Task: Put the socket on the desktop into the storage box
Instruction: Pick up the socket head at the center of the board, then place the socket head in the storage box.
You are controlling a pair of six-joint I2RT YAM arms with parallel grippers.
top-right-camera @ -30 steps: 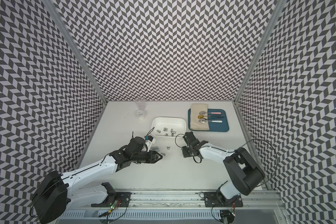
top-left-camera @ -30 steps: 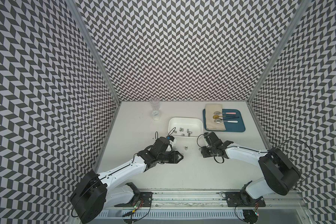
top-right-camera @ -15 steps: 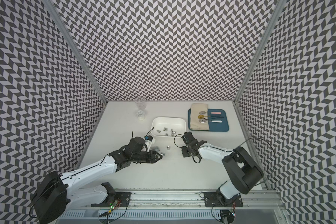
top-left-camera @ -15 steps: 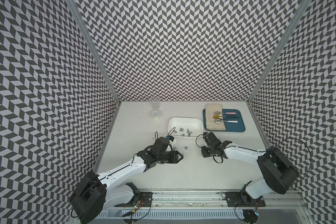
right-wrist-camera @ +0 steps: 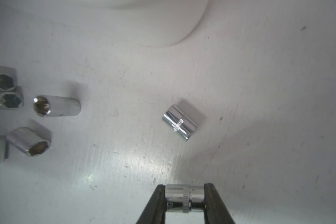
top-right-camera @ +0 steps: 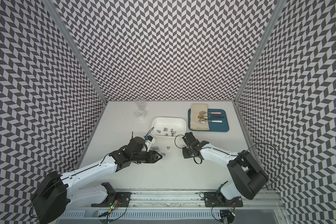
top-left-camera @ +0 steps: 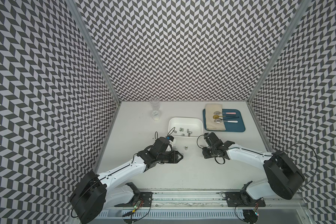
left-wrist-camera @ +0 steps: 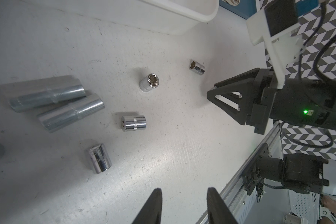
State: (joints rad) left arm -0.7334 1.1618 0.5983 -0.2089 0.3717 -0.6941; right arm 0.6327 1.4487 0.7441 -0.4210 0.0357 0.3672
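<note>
Your white shallow plastic storage box point(top-left-camera: 185, 118), with rounded corners, stands level on the desktop. Several short chrome sockets point(top-left-camera: 182, 132) lie loose inside it, in its near half. In front of the box, one short chrome knurled socket point(right-wrist-camera: 184, 195) is pinched end to end by the right gripper point(right-wrist-camera: 184, 186). A similar lying socket point(right-wrist-camera: 179, 125) rests between it and the box corner. Farther along the box's near side you will find an upright socket point(left-wrist-camera: 149, 82) with its hex mouth up, two short sockets on their sides point(left-wrist-camera: 133, 123), and two long grey sockets point(left-wrist-camera: 47, 97) lying close side by side.
</note>
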